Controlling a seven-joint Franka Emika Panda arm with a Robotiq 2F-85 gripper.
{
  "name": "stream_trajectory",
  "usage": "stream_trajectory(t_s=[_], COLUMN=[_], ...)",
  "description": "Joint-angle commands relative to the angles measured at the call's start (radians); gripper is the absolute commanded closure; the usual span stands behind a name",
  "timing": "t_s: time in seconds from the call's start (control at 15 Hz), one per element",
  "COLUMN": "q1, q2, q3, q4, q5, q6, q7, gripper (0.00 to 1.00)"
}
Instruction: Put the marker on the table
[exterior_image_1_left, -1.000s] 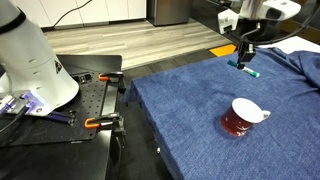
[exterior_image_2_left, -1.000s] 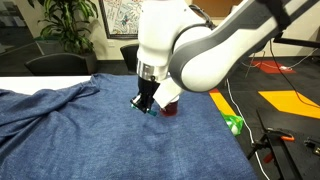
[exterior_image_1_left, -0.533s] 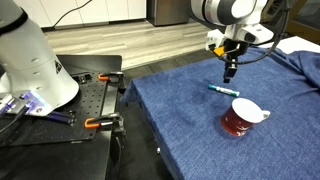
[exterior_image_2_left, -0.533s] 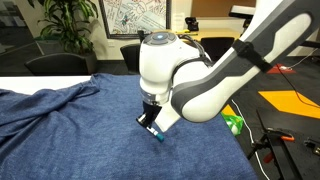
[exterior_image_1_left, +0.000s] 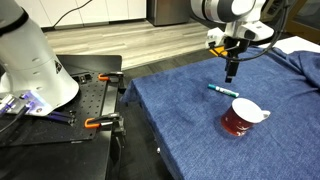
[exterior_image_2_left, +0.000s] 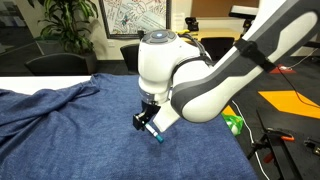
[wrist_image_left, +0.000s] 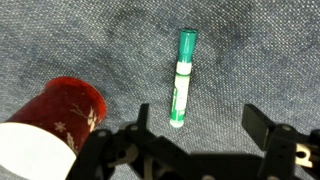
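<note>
- The hand (wrist_image_left: 200, 128) is hanging open in the wrist view, its 2 fingers (wrist_image_left: 146, 118) spreading wide and gripping nothing.
- The marker (wrist_image_left: 182, 80) is lying flat on the desk (wrist_image_left: 275, 50) just below, lined up with the gap between the fingers but touching neither. Its green cap is pointing away from the camera.
- In an exterior view the hand (exterior_image_1_left: 231, 76) is hovering just above the marker (exterior_image_1_left: 222, 90) and clear of it, so the cloth alone is carrying the marker.
- The task is looking done to me. What remains is probably a straight lift, so that no finger is brushing the marker and rolling it.
- The soft blue cloth is likely helping by keeping the round body from rolling.
- A red mug (wrist_image_left: 62, 112) with a white inside is sitting near the marker but apart from it, and it is standing upright.
- Farther off, a black bench (exterior_image_1_left: 85, 95) with orange clamps is standing beside the desk (exterior_image_1_left: 180, 115), playing no part here.
</note>
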Motion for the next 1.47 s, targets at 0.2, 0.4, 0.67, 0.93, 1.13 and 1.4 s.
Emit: stream_trajectory(t_s=[0.2,0.4,0.67,0.93,1.13,1.4], q1=[0.017,0.019,0.023,-0.007,-0.032,-0.036], q2=[-0.164,-0.245,-0.35,-0.438,-0.401,-0.41], q3=[-0.011,-0.006,0.004,0.062,0.091,0.094], q4=[-0.084,-0.131,-0.202,-0.301,-0.254,-0.269], q5=[-0.01,-0.023,-0.071,-0.089,-0.079,-0.078], q6=[-0.008,0.008,0.028,0.067,0.035,0.04], q7=[0.038,0.064,0.135,0.172,0.152,0.152], gripper=[0.0,0.0,0.0,0.0,0.0,0.0])
